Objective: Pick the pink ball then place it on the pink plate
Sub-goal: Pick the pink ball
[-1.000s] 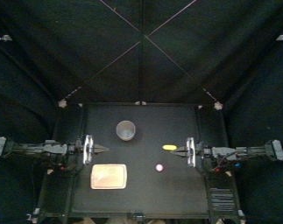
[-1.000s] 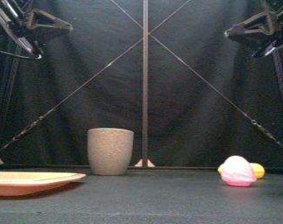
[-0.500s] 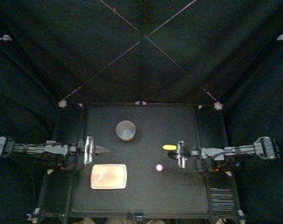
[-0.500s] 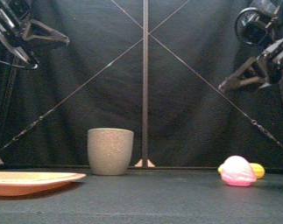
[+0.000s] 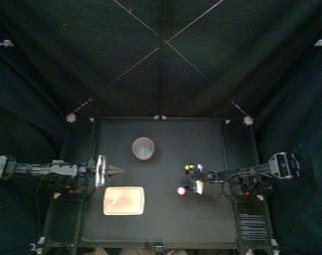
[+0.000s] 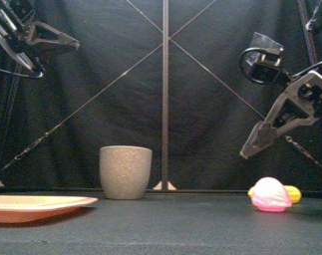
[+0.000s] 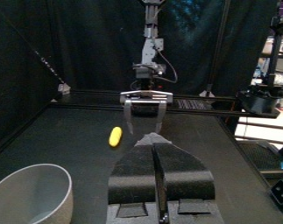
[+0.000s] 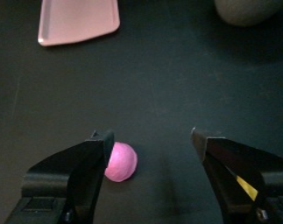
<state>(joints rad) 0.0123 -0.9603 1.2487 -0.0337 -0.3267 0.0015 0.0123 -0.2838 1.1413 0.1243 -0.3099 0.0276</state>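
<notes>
Hanging open above the counter (image 5: 163,227), the jaws of the right gripper (image 8: 152,140) stand spread wide with nothing between them. In the right wrist view the pink ball (image 8: 120,162) lies on the dark surface beneath them, close by the tip of one jaw rather than centred in the gap. From the front the right gripper (image 6: 248,151) points down at a slant from the right, with clear space between it and the pink ball (image 6: 270,196), which sits on the counter near the right front. From above, the ball (image 5: 182,189) lies just ahead of the right gripper (image 5: 202,180).

A small yellow toy (image 6: 294,193) peeks out just behind the ball; from above it (image 5: 192,167) lies a little further toward the back.

The pink plate (image 5: 124,201) lies flat at the counter's left front, well apart from the ball and with nothing on it; the front view shows it (image 6: 37,206) low at the left edge. A tall grey cup (image 6: 125,171) stands upright further back, between plate and ball.

The left gripper (image 7: 155,140) has its jaws pressed together, holding nothing. It is held high at the left side (image 6: 20,40), away from all the things, facing across the counter toward the yellow toy (image 7: 116,136) and the other arm.
</notes>
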